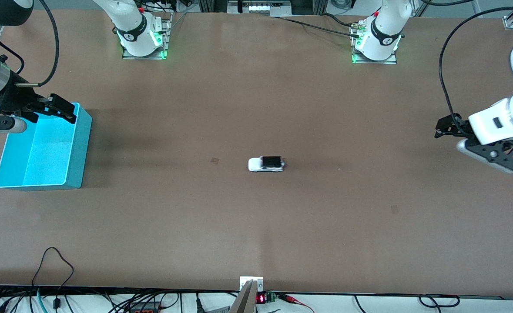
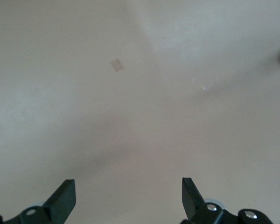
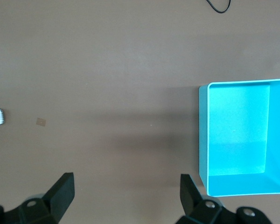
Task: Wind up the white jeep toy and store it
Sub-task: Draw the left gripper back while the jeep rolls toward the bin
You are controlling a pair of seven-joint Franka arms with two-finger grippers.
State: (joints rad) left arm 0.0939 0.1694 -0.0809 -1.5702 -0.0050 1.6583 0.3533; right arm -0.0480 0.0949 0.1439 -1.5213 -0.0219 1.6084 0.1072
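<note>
Hands both wide open, nothing held; step in hand looks like the first reach for the toy.

Left hand [image 1: 440,129] hovers over bare brown matte desk [image 1: 326,226] at the left arm's end, fingers spread; right hand [image 1: 62,108] hangs over the rim of the turquoise rectangular plastic bin [image 1: 75,161] at the right arm's end, also spread w/ nothing in it. Bin: smooth, straight-walled, open-topped, nothing inside. Small boxy white jeep toy [image 1: 266,164], glossy black roof, dark wheels, sits upright mid-desk, well apart from both hands & bin. Tip: come straight down, pinch the flat sides not the slick roof, keep wheels free for winding. Tiny tan square mark [image 1: 214,161] lies beside the toy, toward the bin.
</note>
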